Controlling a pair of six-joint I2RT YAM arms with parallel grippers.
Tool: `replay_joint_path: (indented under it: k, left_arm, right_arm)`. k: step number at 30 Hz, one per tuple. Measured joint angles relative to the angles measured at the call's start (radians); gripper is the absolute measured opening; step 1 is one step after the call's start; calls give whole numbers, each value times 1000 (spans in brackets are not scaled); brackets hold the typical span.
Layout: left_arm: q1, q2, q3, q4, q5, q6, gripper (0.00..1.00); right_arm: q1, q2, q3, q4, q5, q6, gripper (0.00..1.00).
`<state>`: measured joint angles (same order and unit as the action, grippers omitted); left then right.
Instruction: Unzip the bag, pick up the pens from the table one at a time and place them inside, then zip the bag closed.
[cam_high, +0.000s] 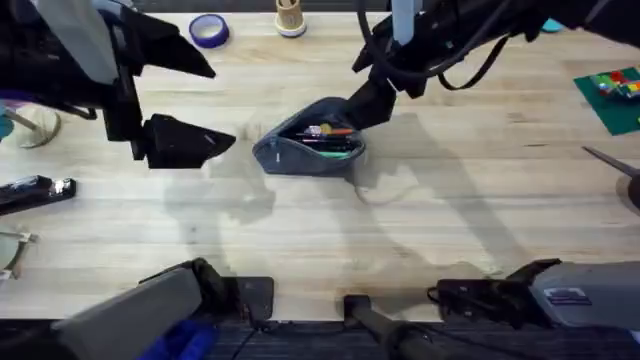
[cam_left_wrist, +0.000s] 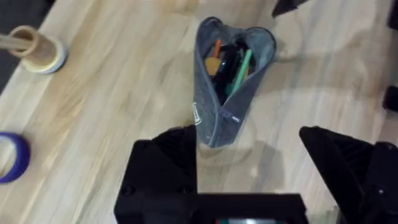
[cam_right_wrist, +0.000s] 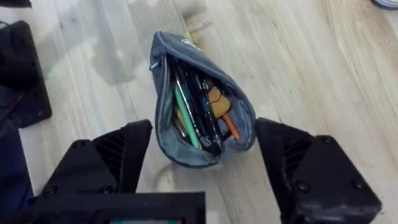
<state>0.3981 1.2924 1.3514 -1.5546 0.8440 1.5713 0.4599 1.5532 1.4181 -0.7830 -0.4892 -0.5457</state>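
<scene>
A: Where is the bag (cam_high: 308, 150) placed?

B: It is seen near the middle of the table (cam_high: 420, 230), unzipped, mouth gaping wide. One bag is counted. A green pen (cam_left_wrist: 239, 71) and a dark pen (cam_right_wrist: 202, 109) are seen inside it, among orange bits that cannot be identified. The exact number of items inside cannot be told, since they overlap in the opening.

A: Claws?

B: The left gripper (cam_left_wrist: 249, 168) is released, fingers spread wide, held just beside the bag's closed end, nothing grasped. The right gripper (cam_right_wrist: 205, 155) is also released, its fingers set apart on either side of the bag's open end; contact with the fabric cannot be confirmed. In the overhead view the right gripper's tip is partly hidden against the bag's far edge.

A: Surface and surroundings?

B: A light wooden plank top is shown. One roll of blue tape (cam_high: 208, 30) and one pale spool (cam_high: 290, 18) are placed at the far edge. A green mat (cam_high: 612, 95) with small coloured pieces is cut off at the right edge. A dark object (cam_high: 35, 190) is cut off at the left edge and cannot be made out.
</scene>
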Motion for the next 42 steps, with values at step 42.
replay_joint_path:
  k: [42]
  left_arm:
    - [113, 547, -141, 235, 111, 488, 997]
  right_arm:
    - [0, 0, 0, 0, 0, 0, 998]
